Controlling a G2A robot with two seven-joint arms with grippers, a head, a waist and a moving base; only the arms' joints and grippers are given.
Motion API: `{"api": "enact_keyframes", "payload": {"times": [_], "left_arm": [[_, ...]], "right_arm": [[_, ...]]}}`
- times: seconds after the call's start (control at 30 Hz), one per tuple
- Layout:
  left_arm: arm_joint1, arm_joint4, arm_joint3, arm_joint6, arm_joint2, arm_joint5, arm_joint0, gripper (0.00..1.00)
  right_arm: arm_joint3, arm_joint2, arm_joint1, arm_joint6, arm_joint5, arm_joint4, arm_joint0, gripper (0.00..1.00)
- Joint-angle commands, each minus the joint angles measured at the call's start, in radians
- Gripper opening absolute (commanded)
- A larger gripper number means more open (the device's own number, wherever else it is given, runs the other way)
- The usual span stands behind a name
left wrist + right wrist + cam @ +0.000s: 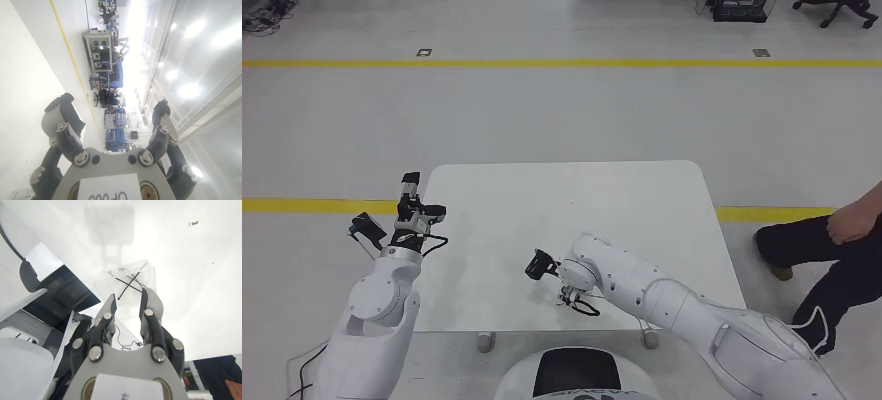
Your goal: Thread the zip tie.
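The white worktop (572, 200) has the left gripper (114, 102) raised at its left edge, fingers released and spread wide with nothing between them. The right gripper (128, 294) is near the front edge, fingers apart and empty. Just beyond them is a clear box (152, 275) with black zip ties (130, 283) lying crossed inside.

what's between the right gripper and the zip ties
Nothing. In the right wrist view the open right gripper points straight at the crossed zip ties, and the short stretch between them is bare.
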Motion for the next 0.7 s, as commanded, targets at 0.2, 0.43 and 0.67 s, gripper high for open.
{"api": "enact_keyframes", "payload": {"times": [0.2,0.43,0.67], "left_arm": [[0.000,0.000,0.000,0.000,0.000,0.000,0.000,1.00],[0.000,0.000,0.000,0.000,0.000,0.000,0.000,1.00],[0.000,0.000,0.000,0.000,0.000,0.000,0.000,1.00]], "right_arm": [[0.055,0.001,-0.018,-0.017,-0.003,0.006,0.003,0.27],[0.119,-0.009,-0.046,-0.027,-0.015,0.019,0.015,0.25],[0.180,-0.025,-0.078,-0.026,-0.017,0.032,0.023,0.23]]}}
